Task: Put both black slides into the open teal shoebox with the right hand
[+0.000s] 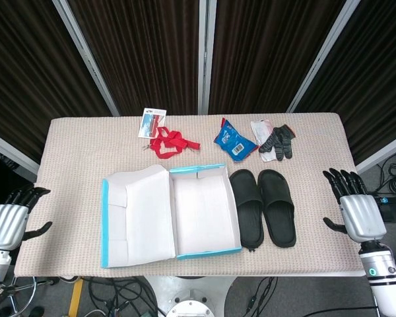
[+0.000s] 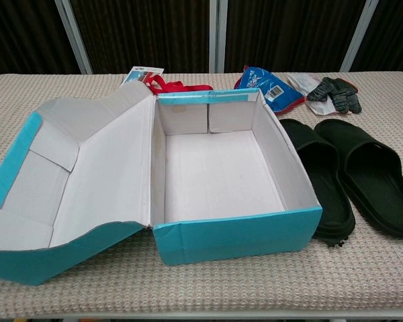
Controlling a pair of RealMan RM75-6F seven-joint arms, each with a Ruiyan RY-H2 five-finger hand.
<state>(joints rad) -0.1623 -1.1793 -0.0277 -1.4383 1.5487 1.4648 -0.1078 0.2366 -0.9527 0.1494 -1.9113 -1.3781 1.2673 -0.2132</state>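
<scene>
Two black slides lie side by side on the table just right of the teal shoebox: the left slide (image 1: 247, 207) (image 2: 320, 186) against the box wall, the right slide (image 1: 278, 206) (image 2: 370, 183) beside it. The shoebox (image 1: 205, 208) (image 2: 221, 178) stands open and empty, its lid (image 1: 135, 214) (image 2: 67, 194) folded out to the left. My right hand (image 1: 354, 209) hovers over the table's right edge, fingers spread, holding nothing, well right of the slides. My left hand (image 1: 8, 220) hangs off the table's left edge, open. Neither hand shows in the chest view.
At the back of the table lie a red lanyard (image 1: 168, 141) with a card (image 1: 152, 121), a blue snack packet (image 1: 233, 140) (image 2: 269, 86), and dark gloves (image 1: 278, 140) (image 2: 334, 92) on a white wrapper. The table (image 1: 79, 165) has a beige woven cover.
</scene>
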